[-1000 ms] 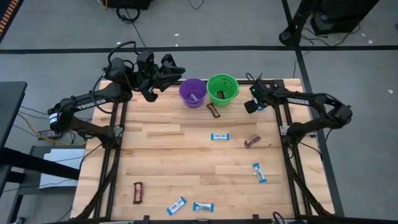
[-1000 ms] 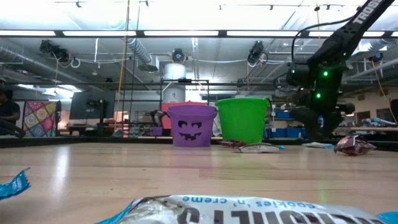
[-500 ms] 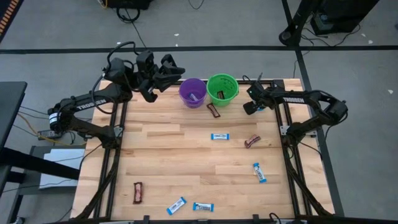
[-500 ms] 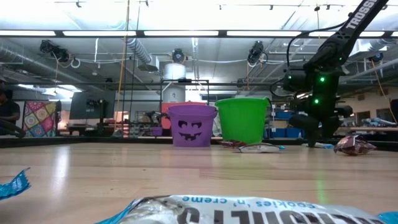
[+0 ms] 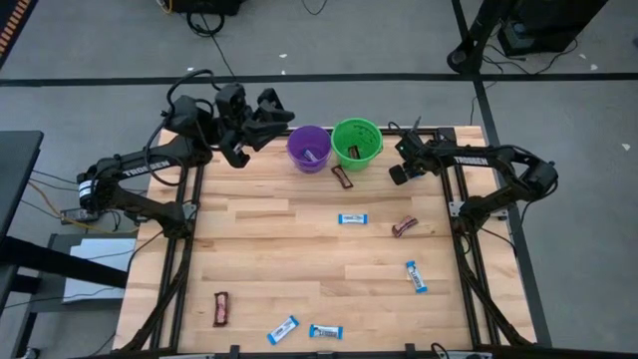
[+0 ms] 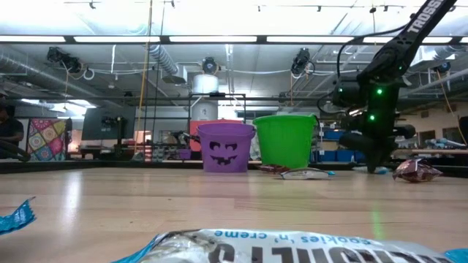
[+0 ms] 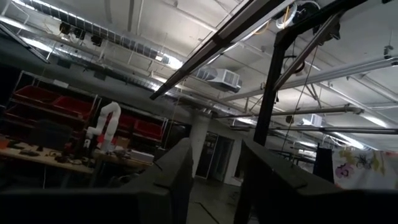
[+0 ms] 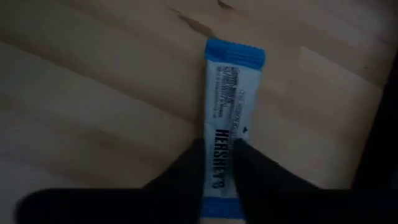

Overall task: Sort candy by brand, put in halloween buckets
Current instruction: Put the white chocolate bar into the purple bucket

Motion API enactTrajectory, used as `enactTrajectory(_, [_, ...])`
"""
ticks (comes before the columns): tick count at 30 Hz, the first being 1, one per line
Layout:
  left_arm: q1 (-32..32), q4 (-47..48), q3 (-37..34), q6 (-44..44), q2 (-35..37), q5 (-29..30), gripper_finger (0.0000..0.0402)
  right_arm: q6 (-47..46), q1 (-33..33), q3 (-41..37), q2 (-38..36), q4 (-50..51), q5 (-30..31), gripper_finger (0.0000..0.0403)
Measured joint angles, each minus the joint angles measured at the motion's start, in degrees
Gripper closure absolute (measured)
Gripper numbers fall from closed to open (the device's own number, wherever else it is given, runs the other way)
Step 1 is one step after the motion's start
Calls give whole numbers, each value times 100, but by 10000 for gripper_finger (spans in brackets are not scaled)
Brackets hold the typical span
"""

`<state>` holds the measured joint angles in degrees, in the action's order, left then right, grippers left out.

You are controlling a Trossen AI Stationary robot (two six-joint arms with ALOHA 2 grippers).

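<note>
left gripper (image 5: 267,110) raised off the table's far-left corner, we see its fingers parted, holding nothing | purple bucket (image 5: 308,148), green bucket (image 5: 356,142) side by side | right gripper (image 5: 401,172) beside the green bucket, closing over blue-and-white bar (image 8: 227,146), bar's length running straight out from the fingers

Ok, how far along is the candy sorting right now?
Barely started: the purple bucket and green bucket each seem to hold one bar. The right pincer is down over a blue-and-white bar on the table; the left pincer waits raised beside the purple bucket. Seven other bars lie loose.
</note>
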<state>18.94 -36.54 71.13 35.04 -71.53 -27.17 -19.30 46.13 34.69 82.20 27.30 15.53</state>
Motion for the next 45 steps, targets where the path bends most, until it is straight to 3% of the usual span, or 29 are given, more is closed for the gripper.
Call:
enactTrajectory(3, [0, -5, 0, 10, 0, -1, 260, 0, -39, 6, -6, 46, -104, 381])
enactTrajectory(5, [0, 0, 0, 11, -2, -1, 260, -11, -101, 5, -36, 119, -162, 394])
enactTrajectory(12, [0, -2, 0, 14, 0, -3, 260, -428, -471, -36, -484, 525, -377, 397])
enactTrajectory(18, [0, -1, 0, 9, -1, -3, 260, -982, -830, -13, -1257, 846, -188, 400])
enactTrajectory(25, [0, 3, 0, 5, 0, -10, 260, -1159, -1107, 524, -2012, 1843, 390, 401])
enactTrajectory(29, [0, 3, 0, 1, -2, -10, 260, -1013, -1126, 776, -2253, 1826, 202, 399])
enactTrajectory(33, [0, 1, 0, -4, 0, -83, 260, -563, -991, 749, -2154, 1950, -188, 362])
enactTrajectory(45, [0, 3, 0, -4, 0, -144, 260, -67, -849, 337, -1124, 1195, -698, 162])
